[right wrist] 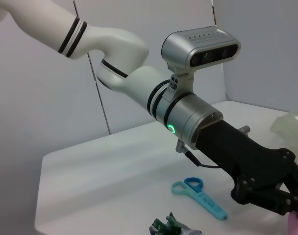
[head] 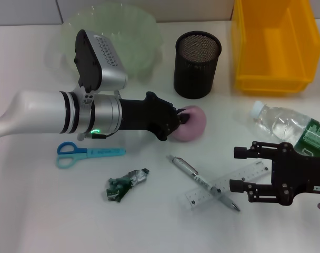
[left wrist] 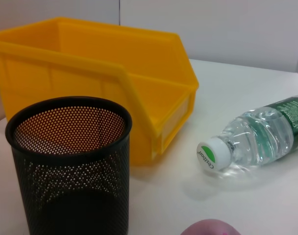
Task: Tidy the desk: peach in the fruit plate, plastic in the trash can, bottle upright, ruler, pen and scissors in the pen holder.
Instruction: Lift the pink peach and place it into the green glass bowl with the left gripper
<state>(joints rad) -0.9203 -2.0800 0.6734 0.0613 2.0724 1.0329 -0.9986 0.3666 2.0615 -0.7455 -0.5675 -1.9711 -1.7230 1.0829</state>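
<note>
The pink peach (head: 191, 125) rests on the table, in front of the black mesh pen holder (head: 197, 63). My left gripper (head: 177, 122) is nearly shut on the peach's left side, its fingers holding it. The peach's top shows in the left wrist view (left wrist: 210, 228). A clear bottle (head: 283, 124) lies on its side at the right. The ruler (head: 249, 174) and pen (head: 194, 175) lie crossed at front centre. My right gripper (head: 237, 169) is open beside the ruler's right end. Blue scissors (head: 89, 153) and a crumpled plastic wrapper (head: 126, 184) lie at the front left.
A yellow bin (head: 273, 47) stands at the back right, next to the pen holder (left wrist: 70, 161). The pale green fruit plate (head: 133, 31) sits at the back, partly behind my left wrist camera. The bottle's white cap (left wrist: 211, 154) points toward the bin (left wrist: 100, 73).
</note>
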